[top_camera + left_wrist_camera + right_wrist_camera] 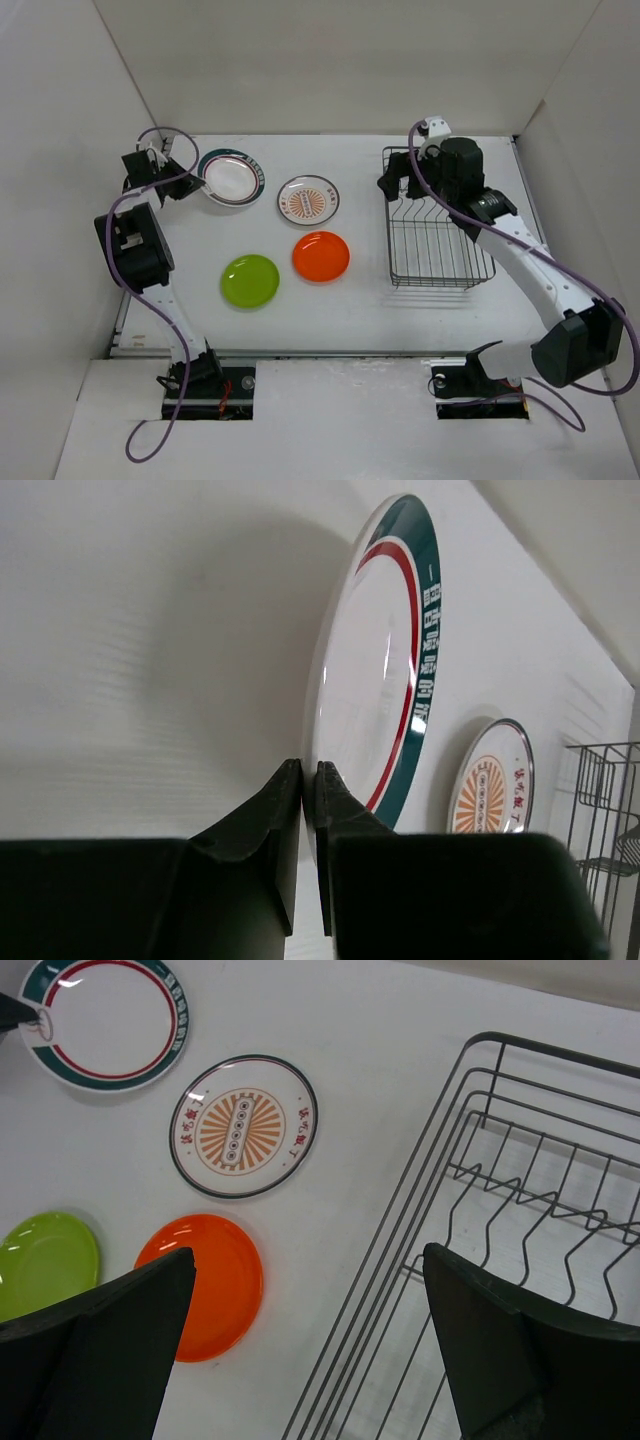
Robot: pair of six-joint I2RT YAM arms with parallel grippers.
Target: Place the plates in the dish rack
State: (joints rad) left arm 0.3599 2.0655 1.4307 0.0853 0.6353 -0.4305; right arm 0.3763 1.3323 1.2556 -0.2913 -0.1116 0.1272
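Note:
The white plate with a dark green rim (232, 178) is held up at the back left, and my left gripper (196, 178) is shut on its left edge. In the left wrist view the jaws (310, 772) pinch that plate's rim (425, 630). To its right the sunburst plate (308, 199) lies flat, with the orange plate (321, 256) and the lime green plate (250, 280) nearer to me. The black wire dish rack (435, 230) stands on the right with nothing in it. My right gripper (308, 1252) hangs wide open over the rack's left rim (400, 1250) and holds nothing.
White walls close in the table at the back and on both sides. The left arm's purple cable (150, 140) loops near the back left corner. The left gripper sits close to the left wall.

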